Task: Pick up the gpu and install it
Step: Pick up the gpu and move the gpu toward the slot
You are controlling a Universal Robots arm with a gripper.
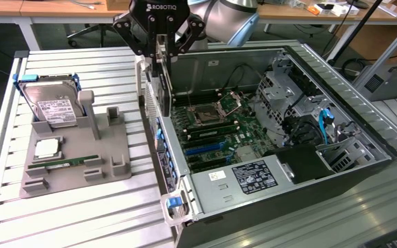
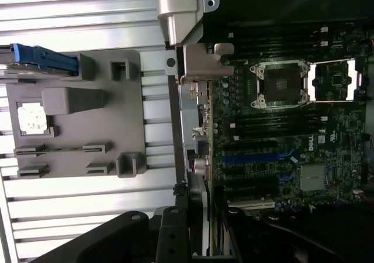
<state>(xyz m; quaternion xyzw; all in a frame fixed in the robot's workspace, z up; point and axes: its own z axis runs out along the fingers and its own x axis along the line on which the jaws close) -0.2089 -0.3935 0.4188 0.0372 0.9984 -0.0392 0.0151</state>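
Just right of the grey parts tray [image 1: 74,155], my gripper [image 1: 161,49] is partly closed, clamping the top edge of the gpu [image 1: 159,88]. The card hangs upright beneath me, bracket toward the wrist view's top, above the case wall [image 1: 178,175]. The motherboard's slots [image 1: 202,150] lie lower, toward the exterior view's right.

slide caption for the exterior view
Gripper holding the gpu on edge at the open computer case rim, parts tray beside it

Open from above over the board's slots [image 1: 202,150]. Hemmed by the case wall [image 1: 178,175] just beside the gpu [image 1: 161,82], drive cage [image 1: 288,88] and cables [image 1: 326,121] toward the exterior view's right, power supply [image 1: 254,175] at the slots' end.
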